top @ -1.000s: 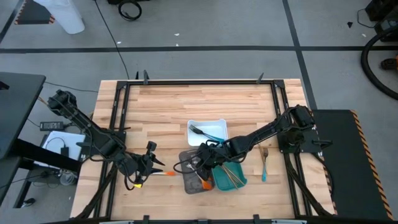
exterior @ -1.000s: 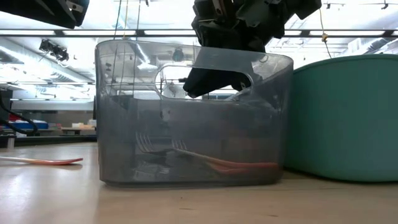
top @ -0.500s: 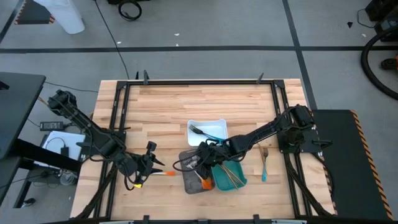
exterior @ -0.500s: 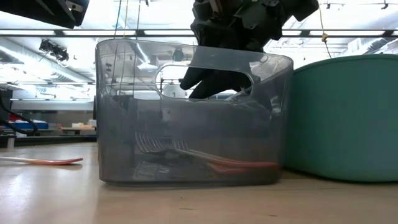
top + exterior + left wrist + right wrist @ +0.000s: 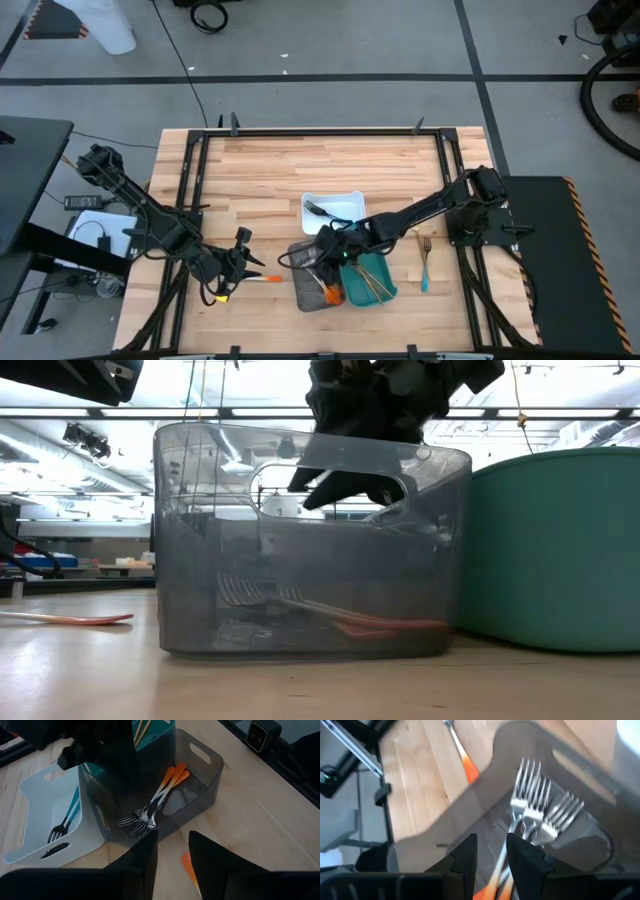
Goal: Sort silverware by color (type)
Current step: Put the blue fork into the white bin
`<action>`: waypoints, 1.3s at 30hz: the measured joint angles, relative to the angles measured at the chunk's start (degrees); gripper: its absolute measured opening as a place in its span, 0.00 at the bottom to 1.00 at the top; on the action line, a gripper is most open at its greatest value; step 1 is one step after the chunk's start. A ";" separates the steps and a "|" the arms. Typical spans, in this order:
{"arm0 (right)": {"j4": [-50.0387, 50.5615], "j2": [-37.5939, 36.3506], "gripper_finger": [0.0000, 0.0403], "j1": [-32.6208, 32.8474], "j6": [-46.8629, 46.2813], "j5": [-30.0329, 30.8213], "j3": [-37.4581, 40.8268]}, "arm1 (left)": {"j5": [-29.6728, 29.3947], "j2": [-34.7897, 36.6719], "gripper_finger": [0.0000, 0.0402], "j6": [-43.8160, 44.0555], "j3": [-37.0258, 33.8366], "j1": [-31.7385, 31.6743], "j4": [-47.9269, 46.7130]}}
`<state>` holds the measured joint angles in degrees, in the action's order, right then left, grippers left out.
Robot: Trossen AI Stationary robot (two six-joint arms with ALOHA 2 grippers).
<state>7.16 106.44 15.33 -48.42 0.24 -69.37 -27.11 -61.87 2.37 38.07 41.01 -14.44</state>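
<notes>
Three orange-handled forks [image 5: 535,805] lie on the floor of the grey tray [image 5: 300,290]. My right gripper [image 5: 490,845] hangs open just above that tray, over the fork heads, with nothing between its fingers. At the table's left, my left gripper [image 5: 172,852] is open and above the wood. One orange-handled piece [image 5: 265,278] lies flat on the table just beyond it. Teal-handled forks [image 5: 65,820] lie in the white tray [image 5: 345,200]. Gold pieces [image 5: 372,280] lie in the teal tray [image 5: 385,290].
A blue-handled piece [image 5: 424,275] and a gold fork [image 5: 425,245] lie on the wood to the right of the trays. The three trays stand close together near the table's front middle. A black frame rail [image 5: 320,131] borders the tabletop.
In the low view, a fork's head in the grey tray has dropped flatter onto the tray's floor under my right gripper. That gripper stays above the tray.
</notes>
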 joint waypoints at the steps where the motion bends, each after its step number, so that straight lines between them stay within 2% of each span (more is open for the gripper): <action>1: 0.05 -0.30 0.28 -0.12 0.12 -0.10 -0.02 | 0.00 0.00 0.29 0.00 0.01 0.00 -0.06; 14: 2.29 -6.98 0.28 -0.88 2.02 0.26 -0.01 | -0.01 0.00 0.29 1.24 0.01 0.00 -0.92; 24: 13.43 -16.18 0.28 -0.86 2.40 5.43 -0.01 | -0.01 0.00 0.29 1.44 0.01 -0.02 -0.90; 33: 28.24 -24.50 0.28 -0.85 0.63 10.22 -0.01 | -0.02 0.00 0.29 1.46 0.01 -0.02 -0.87; 39: 33.91 -28.18 0.29 -0.84 -1.01 11.29 0.01 | -0.02 0.00 0.29 1.47 0.01 -0.02 -0.87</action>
<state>41.08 78.26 14.49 -49.43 11.53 -69.36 -27.14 -61.87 3.84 38.09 40.99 -15.31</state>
